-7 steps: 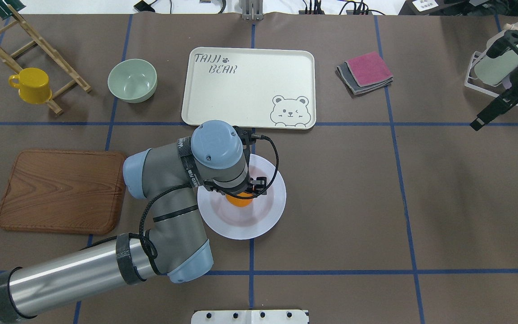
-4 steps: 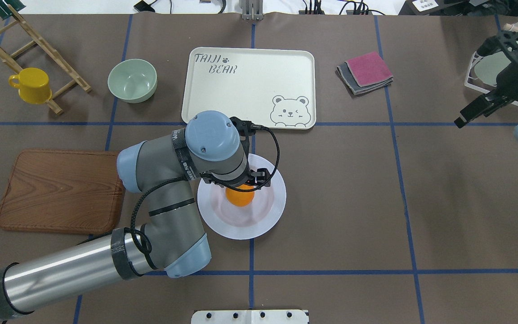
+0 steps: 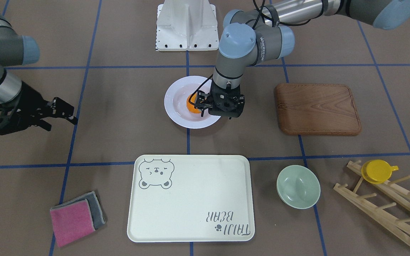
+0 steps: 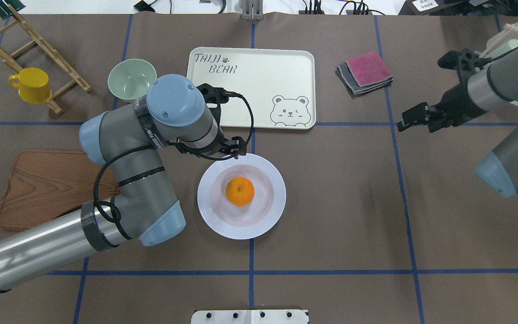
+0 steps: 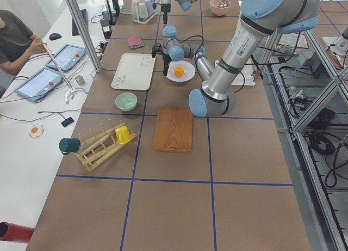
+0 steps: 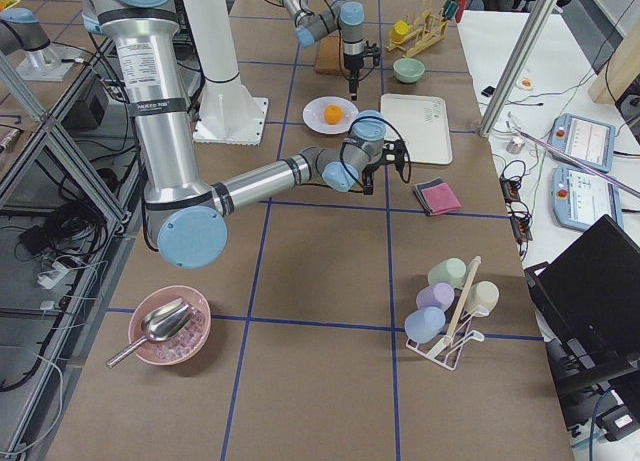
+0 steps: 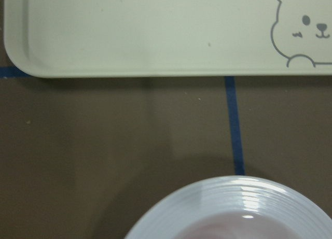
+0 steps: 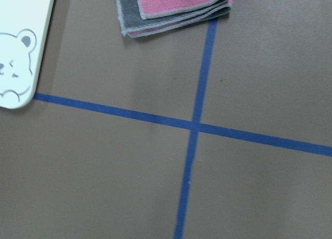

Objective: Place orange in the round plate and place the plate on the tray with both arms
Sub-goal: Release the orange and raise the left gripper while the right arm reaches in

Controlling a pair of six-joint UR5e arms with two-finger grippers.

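**Orange and surroundings.** The orange [image 4: 240, 191] lies at the centre of the round plate [image 4: 268, 216] with its stem dimple facing up. Being round, it shows no long axis. The plate sits flat on the brown table mat [image 4: 340, 202].

The left gripper [image 3: 219, 106] hangs above the plate's rim on the side away from the robot. It points straight down and is clear of the fruit. Its fingers are spread.

Beyond the plate, apart from it, lies the tray [image 4: 250, 90]. Its long axis runs across the table, its lettering reads upright from the robot's side, and its bear face is at the corner nearest the plate.

Well to the plate's right, the right gripper [image 4: 409, 119] hovers above the mat, fingers apart and empty, aimed toward the plate's side.

To the plate's left lies a wooden board [image 4: 52, 189]. A pale green bowl [image 4: 128, 81] stands beyond the plate to the left. Folded pink and grey cloths [image 4: 366, 72] lie beyond it to the right.
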